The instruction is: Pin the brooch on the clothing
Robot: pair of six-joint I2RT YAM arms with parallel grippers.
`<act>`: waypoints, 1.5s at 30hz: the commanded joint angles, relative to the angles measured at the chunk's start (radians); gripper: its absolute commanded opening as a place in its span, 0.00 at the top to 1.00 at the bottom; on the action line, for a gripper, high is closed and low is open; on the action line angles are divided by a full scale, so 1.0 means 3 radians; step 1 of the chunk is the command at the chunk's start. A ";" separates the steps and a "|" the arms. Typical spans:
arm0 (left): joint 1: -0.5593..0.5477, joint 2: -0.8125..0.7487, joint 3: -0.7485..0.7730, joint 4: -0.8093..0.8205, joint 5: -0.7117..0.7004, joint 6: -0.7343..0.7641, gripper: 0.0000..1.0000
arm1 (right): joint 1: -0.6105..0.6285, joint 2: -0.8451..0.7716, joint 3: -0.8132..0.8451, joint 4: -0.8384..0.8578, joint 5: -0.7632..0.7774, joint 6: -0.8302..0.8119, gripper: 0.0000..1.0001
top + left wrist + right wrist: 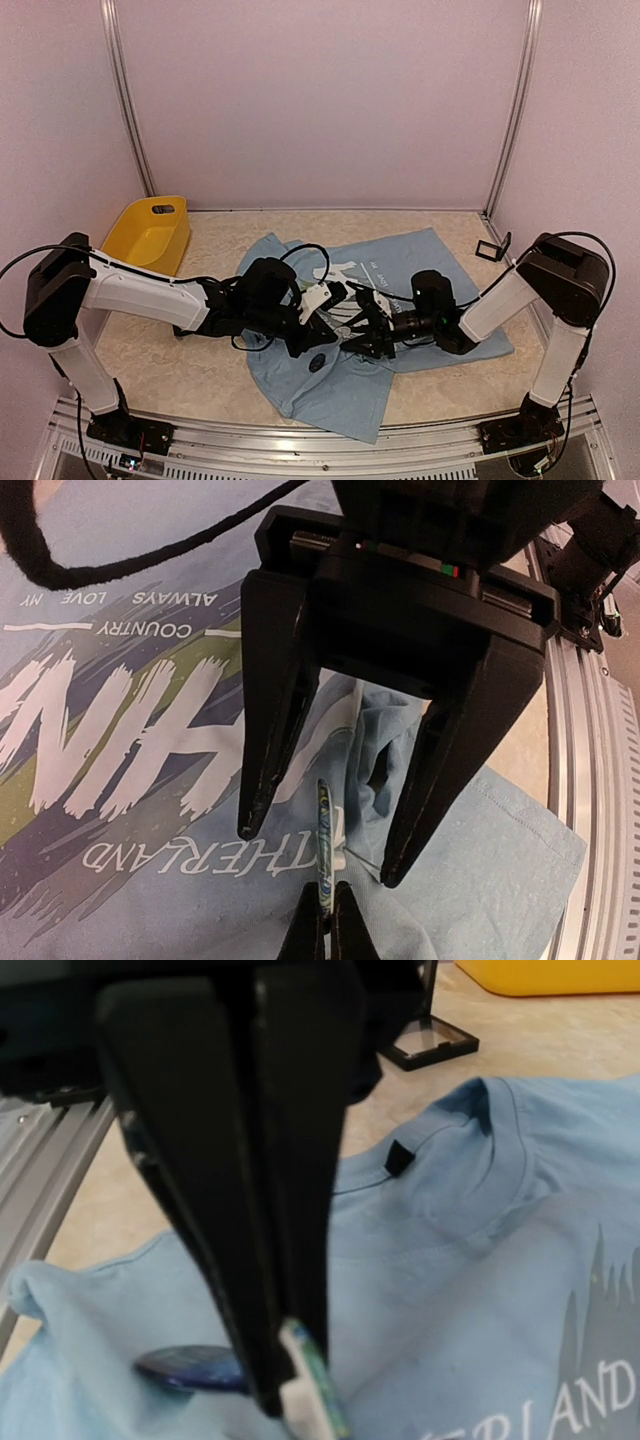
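**Desk:** What did the left gripper have?

**Photographer:** It was clamped on the brooch, held edge-on over the T-shirt spread mid-table. Just right, the right gripper faced it, jaws apart, one either side of the brooch.

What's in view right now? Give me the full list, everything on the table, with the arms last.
T-shirt: one, light blue with white lettering, spread across the middle of the table.
brooch: one, thin, green-patterned edge, seen edge-on just above the shirt.
dark blue disc: one, lying on the shirt near the grippers; what it is I cannot tell.
bin: one, yellow, far left corner.
small black frame: one, far right, off the shirt.
table: one, beige.
left gripper: one, black, shut on the brooch.
right gripper: one, black, open, a finger on either side of the brooch.
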 commanded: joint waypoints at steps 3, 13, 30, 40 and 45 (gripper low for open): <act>-0.0027 -0.0088 -0.0016 0.0021 0.0013 0.0009 1.00 | 0.0030 0.0119 0.0164 0.0108 0.0009 0.0099 0.62; -0.0042 -0.0076 -0.0034 0.0001 -0.0030 0.0029 1.00 | 0.0017 0.0161 0.0386 -0.0150 0.0055 0.0290 0.77; -0.0228 -0.0087 0.0030 -0.0190 -0.0347 0.0308 1.00 | -0.0234 0.0410 0.0900 -0.0596 -0.0491 0.1040 0.90; -0.0220 -0.0061 -0.0032 -0.0199 -0.0359 0.0225 1.00 | -0.0285 0.0267 0.0636 -0.0123 -0.0394 0.1226 0.90; -0.0219 -0.0068 -0.0042 -0.0202 -0.0359 0.0210 1.00 | -0.0304 0.0230 0.0607 -0.0069 -0.0368 0.1275 0.90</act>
